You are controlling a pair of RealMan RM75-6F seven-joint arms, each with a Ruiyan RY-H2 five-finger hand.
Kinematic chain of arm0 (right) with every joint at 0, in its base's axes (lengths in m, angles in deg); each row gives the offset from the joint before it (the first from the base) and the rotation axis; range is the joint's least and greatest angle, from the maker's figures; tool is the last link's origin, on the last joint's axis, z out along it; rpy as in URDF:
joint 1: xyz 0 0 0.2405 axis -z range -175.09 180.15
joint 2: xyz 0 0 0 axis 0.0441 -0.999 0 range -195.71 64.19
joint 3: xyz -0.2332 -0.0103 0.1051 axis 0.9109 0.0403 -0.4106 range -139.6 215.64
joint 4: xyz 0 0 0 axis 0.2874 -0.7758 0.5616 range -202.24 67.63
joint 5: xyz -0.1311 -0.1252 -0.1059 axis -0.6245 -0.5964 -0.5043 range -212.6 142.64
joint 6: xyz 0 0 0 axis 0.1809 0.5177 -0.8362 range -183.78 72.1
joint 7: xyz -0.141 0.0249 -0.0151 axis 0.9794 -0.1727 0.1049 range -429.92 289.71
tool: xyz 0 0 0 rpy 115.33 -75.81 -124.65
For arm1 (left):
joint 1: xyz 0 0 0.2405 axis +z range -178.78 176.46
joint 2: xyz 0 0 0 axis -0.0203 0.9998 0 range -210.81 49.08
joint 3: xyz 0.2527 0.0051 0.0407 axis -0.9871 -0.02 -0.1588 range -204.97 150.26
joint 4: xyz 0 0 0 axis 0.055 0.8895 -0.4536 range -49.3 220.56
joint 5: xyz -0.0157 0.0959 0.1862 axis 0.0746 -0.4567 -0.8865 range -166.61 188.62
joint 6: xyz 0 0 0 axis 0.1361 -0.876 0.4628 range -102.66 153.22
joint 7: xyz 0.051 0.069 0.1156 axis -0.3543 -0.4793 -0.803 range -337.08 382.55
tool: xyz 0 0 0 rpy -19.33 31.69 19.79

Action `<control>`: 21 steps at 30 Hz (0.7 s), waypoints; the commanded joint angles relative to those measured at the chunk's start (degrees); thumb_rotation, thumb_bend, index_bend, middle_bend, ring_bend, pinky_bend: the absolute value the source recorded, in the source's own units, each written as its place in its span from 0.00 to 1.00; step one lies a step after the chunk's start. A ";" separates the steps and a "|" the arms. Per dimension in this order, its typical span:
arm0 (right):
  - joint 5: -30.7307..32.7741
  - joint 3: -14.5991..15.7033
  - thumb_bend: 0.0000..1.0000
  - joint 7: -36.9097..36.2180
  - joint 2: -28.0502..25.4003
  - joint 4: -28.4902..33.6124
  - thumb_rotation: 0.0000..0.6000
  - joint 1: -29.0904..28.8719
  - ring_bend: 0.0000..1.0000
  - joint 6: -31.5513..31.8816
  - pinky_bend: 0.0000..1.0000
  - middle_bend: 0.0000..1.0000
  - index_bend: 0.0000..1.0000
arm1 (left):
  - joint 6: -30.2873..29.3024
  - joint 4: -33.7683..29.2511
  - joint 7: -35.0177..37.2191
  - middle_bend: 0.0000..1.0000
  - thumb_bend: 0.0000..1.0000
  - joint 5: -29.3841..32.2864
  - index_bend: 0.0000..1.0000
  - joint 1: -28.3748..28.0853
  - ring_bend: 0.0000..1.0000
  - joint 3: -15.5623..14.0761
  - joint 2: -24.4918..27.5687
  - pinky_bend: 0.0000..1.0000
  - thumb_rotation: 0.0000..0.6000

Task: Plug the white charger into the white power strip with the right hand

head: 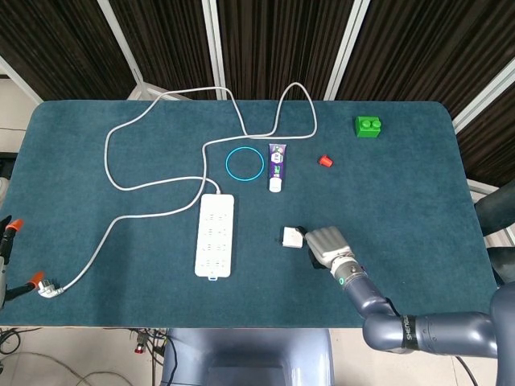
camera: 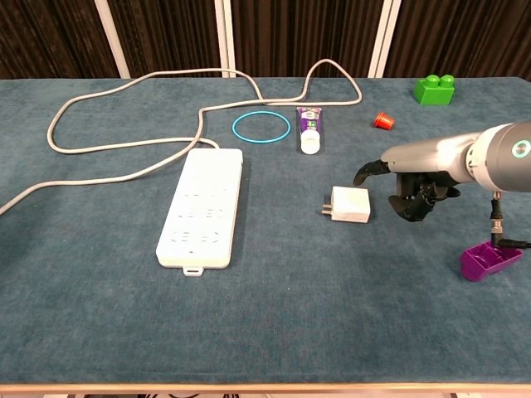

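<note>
The white charger (head: 291,237) (camera: 348,205) lies flat on the blue table, its prongs pointing left toward the white power strip (head: 215,235) (camera: 200,206). A hand's width of bare table separates the two. My right hand (head: 328,245) (camera: 411,186) hovers just right of the charger and holds nothing. One finger reaches out toward the charger while the other fingers curl downward, apart from the thumb. No part of the hand touches the charger. My left hand shows at the left edge of the head view.
The strip's white cable (head: 153,189) loops across the back left of the table. A blue ring (camera: 260,127), a purple tube (camera: 309,131), a red cap (camera: 382,121) and a green block (camera: 433,89) lie further back. A purple bin (camera: 489,259) sits at the front right.
</note>
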 commanded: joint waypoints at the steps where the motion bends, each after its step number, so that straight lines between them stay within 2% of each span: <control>1: 0.12 0.14 0.80 -0.09 0.17 -0.17 1.00 -0.17 0.87 -0.10 0.85 0.85 0.12 | -0.24 0.02 0.06 0.00 0.15 -0.20 0.10 0.06 0.00 0.00 -0.03 0.00 1.00; 21: 0.07 1.19 0.80 -0.81 0.50 -0.36 1.00 -1.10 0.87 -0.38 0.85 0.85 0.12 | -0.69 0.19 -0.11 0.00 0.15 -0.11 0.10 0.14 0.00 0.21 -0.41 0.00 1.00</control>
